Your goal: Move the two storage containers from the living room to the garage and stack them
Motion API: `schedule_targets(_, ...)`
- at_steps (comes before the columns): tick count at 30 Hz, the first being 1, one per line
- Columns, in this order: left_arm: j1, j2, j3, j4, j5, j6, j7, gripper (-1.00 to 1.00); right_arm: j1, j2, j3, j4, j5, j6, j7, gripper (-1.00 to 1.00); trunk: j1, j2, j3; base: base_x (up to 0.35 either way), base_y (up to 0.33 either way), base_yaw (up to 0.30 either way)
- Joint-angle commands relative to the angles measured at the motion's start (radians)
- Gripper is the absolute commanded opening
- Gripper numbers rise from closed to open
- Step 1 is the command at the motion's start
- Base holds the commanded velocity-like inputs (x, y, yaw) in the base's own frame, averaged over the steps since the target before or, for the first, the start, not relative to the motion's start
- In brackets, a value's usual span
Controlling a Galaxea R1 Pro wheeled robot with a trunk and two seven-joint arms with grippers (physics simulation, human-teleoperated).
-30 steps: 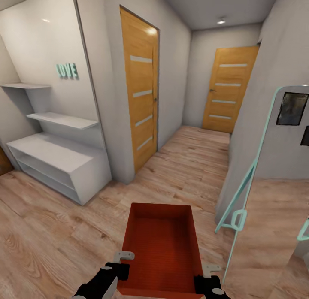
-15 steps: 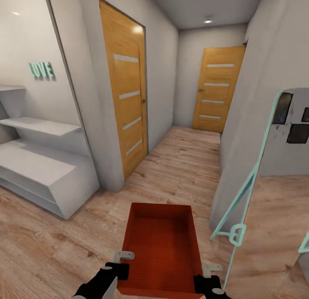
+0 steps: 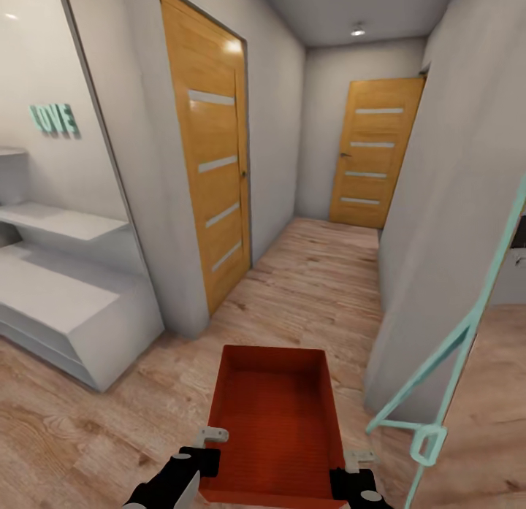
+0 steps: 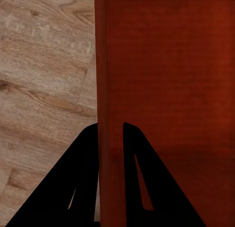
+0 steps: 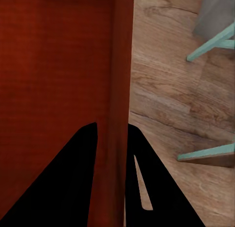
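One orange-red storage container is carried low in front of me, over light wood-plank floor. My left gripper is shut on its left wall and my right gripper is shut on its right wall. In the left wrist view the two black fingers straddle the thin red wall of the container. The right wrist view shows the same on the other side, black fingers pinching the container's wall. The container is empty inside.
A corridor with wood-plank floor runs ahead between grey walls. A wooden door stands on the left and another wooden door closes the far end. White shelving stands at the left. A mint-green frame leans close on the right.
The whole view has shifted: the shelving and the LOVE sign slid leftward, the mint frame moved rightward and closer. The container and both grippers keep their places in the view.
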Motion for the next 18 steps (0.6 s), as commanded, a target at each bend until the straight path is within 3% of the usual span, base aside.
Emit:
schedule_targets(1,0.000,0.000,-0.018,0.001,0.006,0.006,0.008,-1.00,-0.001,-0.004,-0.004,0.001,-0.004,-0.007,-0.014,-1.00,0.001,-0.001,-0.001,0.323,0.000,0.000)
schedule_targets(18,0.000,0.000,-0.018,0.001,0.006,0.006,0.008,-1.00,-0.001,-0.004,-0.004,0.001,-0.004,-0.008,-0.014,-1.00,0.001,-0.001,-0.001,0.323,0.000,0.000)
